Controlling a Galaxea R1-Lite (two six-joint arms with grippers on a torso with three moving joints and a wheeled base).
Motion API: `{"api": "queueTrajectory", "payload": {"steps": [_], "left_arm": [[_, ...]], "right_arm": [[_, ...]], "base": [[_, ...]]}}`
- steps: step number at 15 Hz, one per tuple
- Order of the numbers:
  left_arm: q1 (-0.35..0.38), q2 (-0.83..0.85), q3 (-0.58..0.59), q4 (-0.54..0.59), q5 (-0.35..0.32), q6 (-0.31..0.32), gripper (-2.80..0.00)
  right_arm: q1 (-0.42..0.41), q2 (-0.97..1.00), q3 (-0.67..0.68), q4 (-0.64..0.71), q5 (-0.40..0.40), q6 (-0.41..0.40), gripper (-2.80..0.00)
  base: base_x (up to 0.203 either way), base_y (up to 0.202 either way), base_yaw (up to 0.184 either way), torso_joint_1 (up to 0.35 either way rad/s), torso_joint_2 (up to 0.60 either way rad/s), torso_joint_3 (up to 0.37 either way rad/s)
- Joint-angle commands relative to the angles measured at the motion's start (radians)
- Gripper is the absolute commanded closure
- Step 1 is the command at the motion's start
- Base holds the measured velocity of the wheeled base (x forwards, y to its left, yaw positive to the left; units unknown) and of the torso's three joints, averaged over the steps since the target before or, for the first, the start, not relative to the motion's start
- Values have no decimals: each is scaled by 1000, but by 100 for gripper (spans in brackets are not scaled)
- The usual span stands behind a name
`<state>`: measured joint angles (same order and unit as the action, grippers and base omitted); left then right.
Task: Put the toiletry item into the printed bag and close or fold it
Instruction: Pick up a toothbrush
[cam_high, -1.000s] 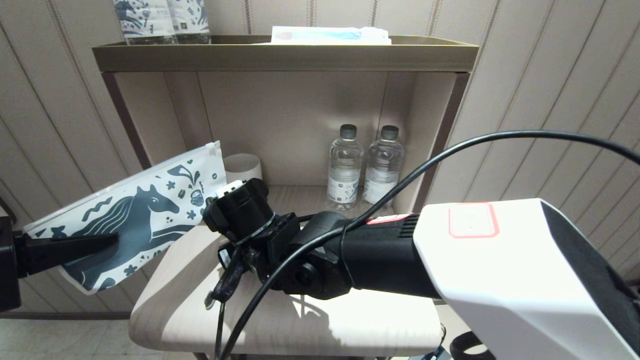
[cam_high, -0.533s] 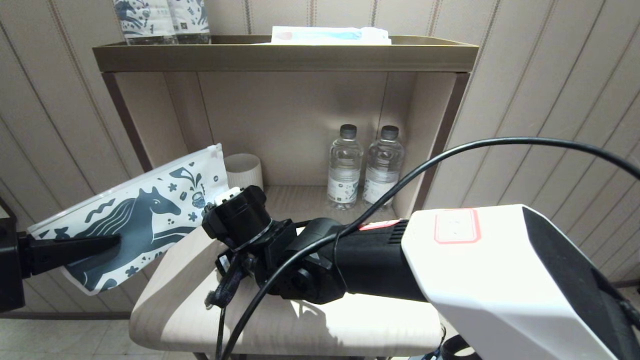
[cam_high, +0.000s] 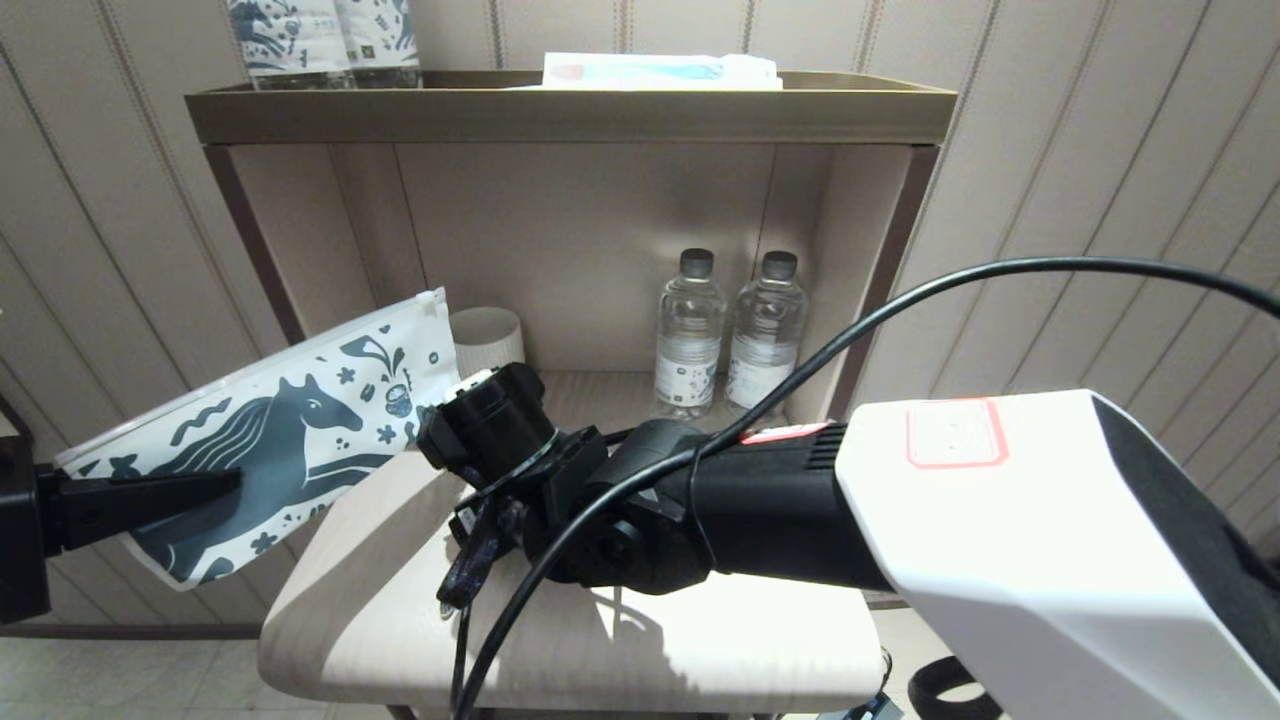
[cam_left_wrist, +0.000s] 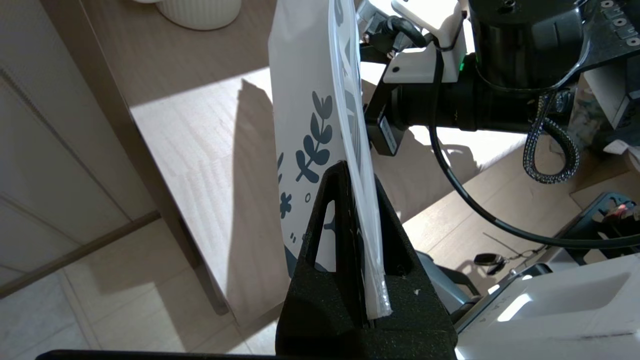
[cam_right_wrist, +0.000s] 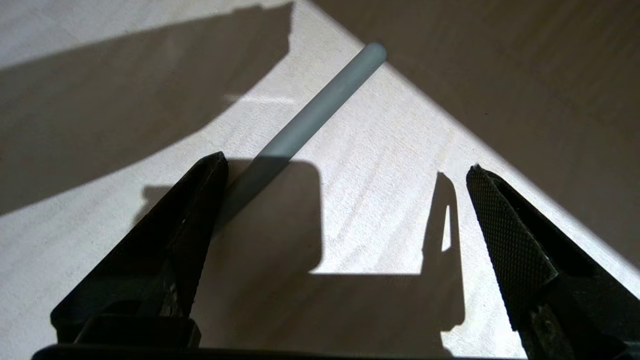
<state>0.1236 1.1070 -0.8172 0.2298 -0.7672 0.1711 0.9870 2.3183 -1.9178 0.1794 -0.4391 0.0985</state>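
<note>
1. Toothbrush lies on the desk, upper centre of my right wrist view.
2. My right claw gapes wide; I should centre it.
3. My left claw pinches the printed bag, frame left.

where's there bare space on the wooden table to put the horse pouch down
The table's front strip, near its rounded edge, is bare. Inside the alcove, bare wood lies between the ribbed cup and the two water bottles. The middle is crowded: the right gripper hangs open there by the toothbrush.

Two water bottles (capped) and a ribbed white cup on the shelf.
</note>
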Motion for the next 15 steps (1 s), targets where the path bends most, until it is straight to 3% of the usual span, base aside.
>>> {"api": "queueTrajectory", "payload": {"steps": [1, 15], "left_arm": [[1, 1, 1, 2, -4, 1, 0], [1, -1, 16, 2, -30, -1, 0]], "right_arm": [[-11, -14, 12, 2, -2, 0, -280], [-68, -62, 61, 27, -33, -1, -280]], "base": [[0, 0, 0, 0, 0, 0], [0, 0, 0, 0, 0, 0]]}}
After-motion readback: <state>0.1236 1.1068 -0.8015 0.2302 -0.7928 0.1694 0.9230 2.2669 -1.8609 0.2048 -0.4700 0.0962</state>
